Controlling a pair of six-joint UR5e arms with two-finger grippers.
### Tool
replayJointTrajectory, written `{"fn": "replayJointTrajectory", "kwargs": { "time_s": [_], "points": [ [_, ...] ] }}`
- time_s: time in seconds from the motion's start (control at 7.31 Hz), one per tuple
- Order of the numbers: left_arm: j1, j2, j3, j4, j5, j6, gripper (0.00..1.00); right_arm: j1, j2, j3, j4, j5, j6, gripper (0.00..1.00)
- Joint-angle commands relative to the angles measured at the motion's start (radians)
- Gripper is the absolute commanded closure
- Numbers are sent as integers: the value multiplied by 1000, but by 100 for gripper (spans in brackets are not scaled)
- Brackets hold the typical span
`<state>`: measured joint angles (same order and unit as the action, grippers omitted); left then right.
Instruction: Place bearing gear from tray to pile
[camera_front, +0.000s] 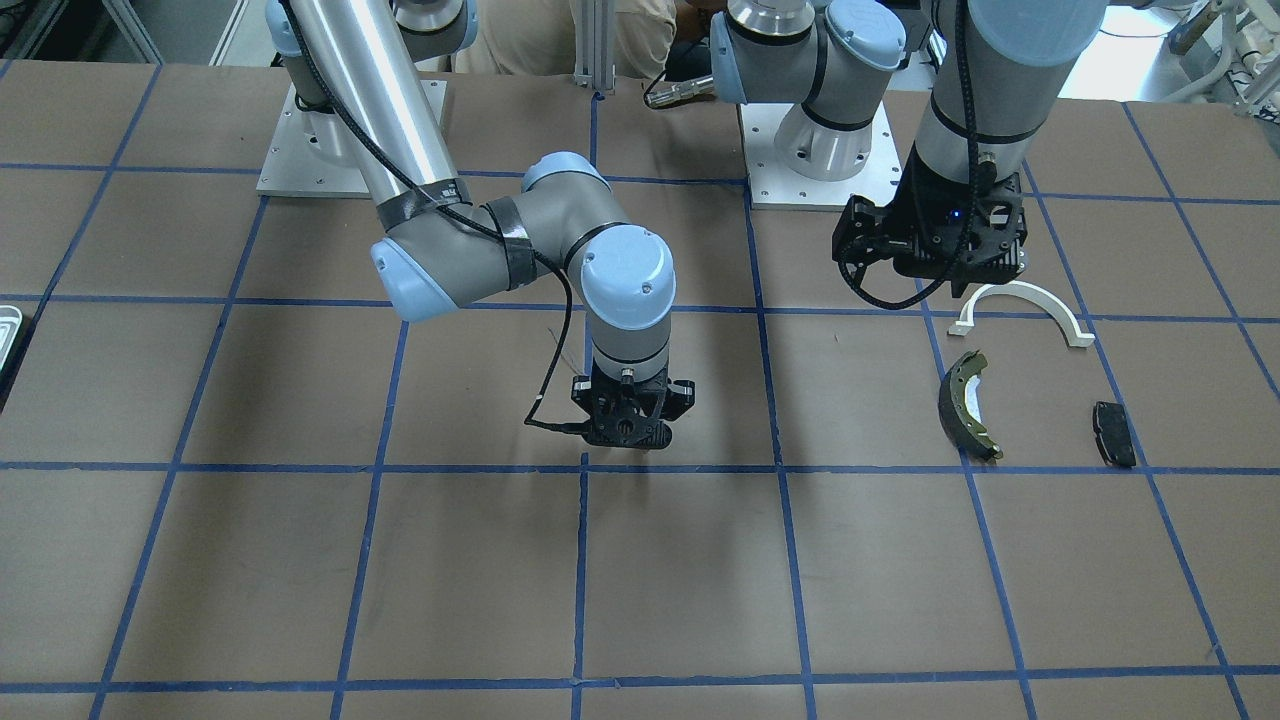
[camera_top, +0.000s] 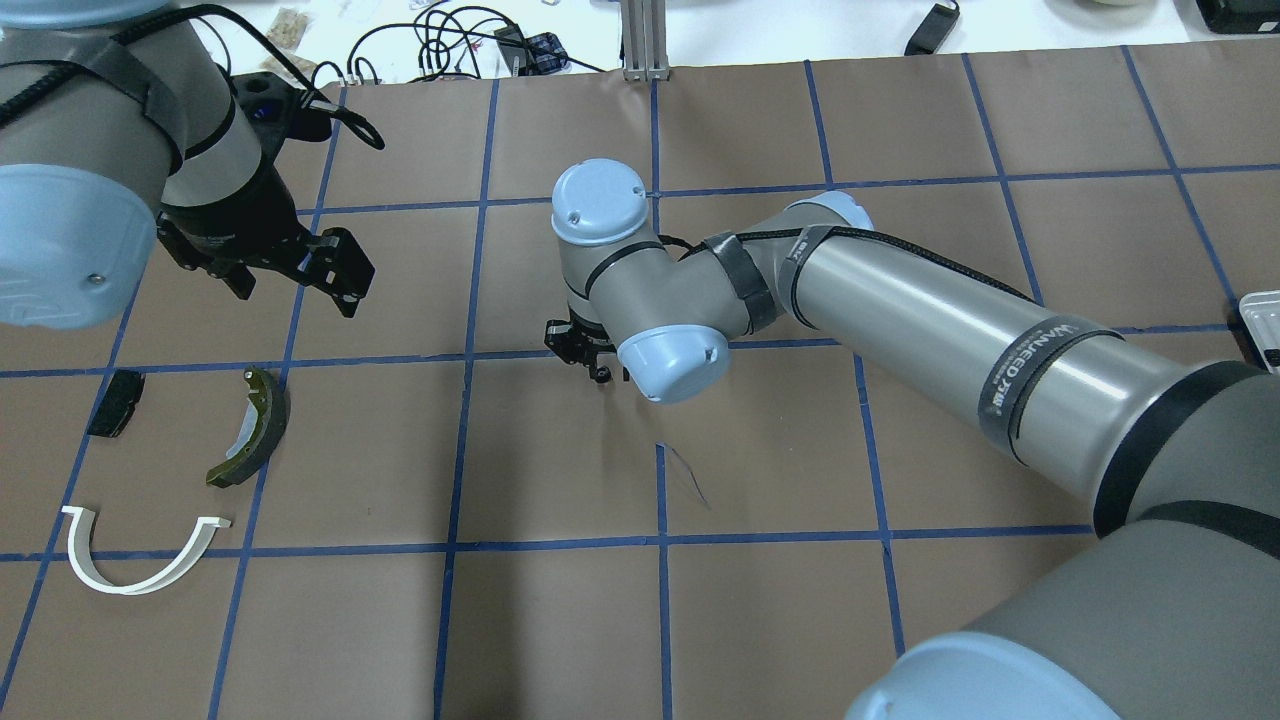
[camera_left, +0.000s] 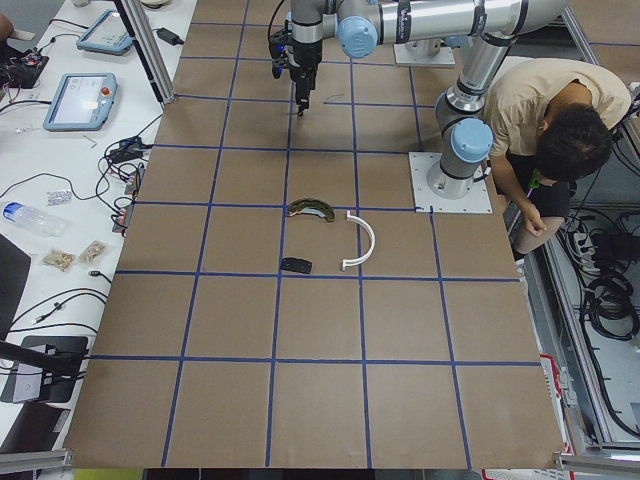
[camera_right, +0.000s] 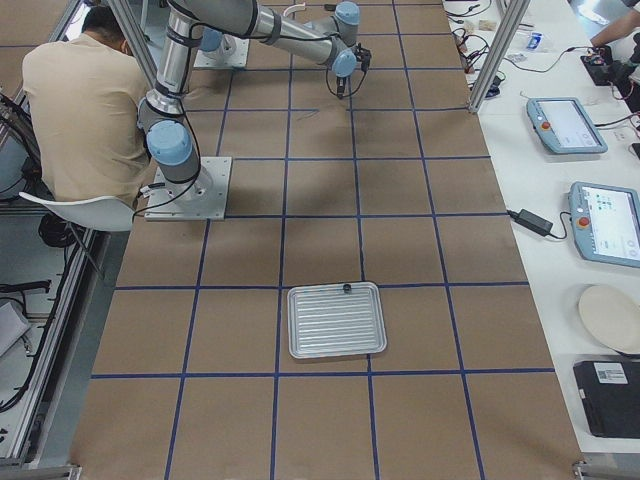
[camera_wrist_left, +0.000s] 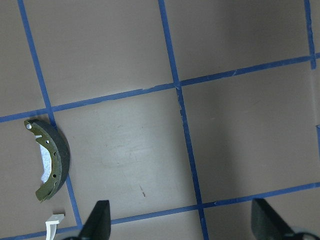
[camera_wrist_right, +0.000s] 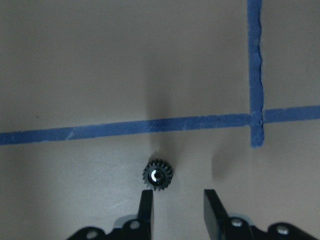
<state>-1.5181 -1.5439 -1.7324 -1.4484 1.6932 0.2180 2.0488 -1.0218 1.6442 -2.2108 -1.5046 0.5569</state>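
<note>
The right pincer (camera_wrist_right: 177, 206) is released and holds nothing. The small black bearing gear (camera_wrist_right: 158, 175) lies on the brown counter (camera_wrist_right: 75, 75), just off one fingertip rather than centred in the gap. A clean regrasp would need a sideways shift first, then a descent and a gentle close. The left pincer (camera_wrist_left: 181, 216) is spread open and empty beside the brake shoe (camera_wrist_left: 50, 157) of the pile (camera_top: 268, 425). The tray (camera_right: 336, 320) lies well apart.
</note>
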Motion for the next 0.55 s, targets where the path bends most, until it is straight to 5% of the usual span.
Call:
{"fn": "replayJointTrajectory", "kwargs": {
  "time_s": [0.0, 0.41],
  "points": [
    [-1, -25, -6, 10, -42, -8, 0, -39, -13, 23, -106, -11, -146, 0],
    [-58, -88, -15, 112, -127, -165, 0, -342, -116, 25, -5, 0, -581, 0]
  ]
}}
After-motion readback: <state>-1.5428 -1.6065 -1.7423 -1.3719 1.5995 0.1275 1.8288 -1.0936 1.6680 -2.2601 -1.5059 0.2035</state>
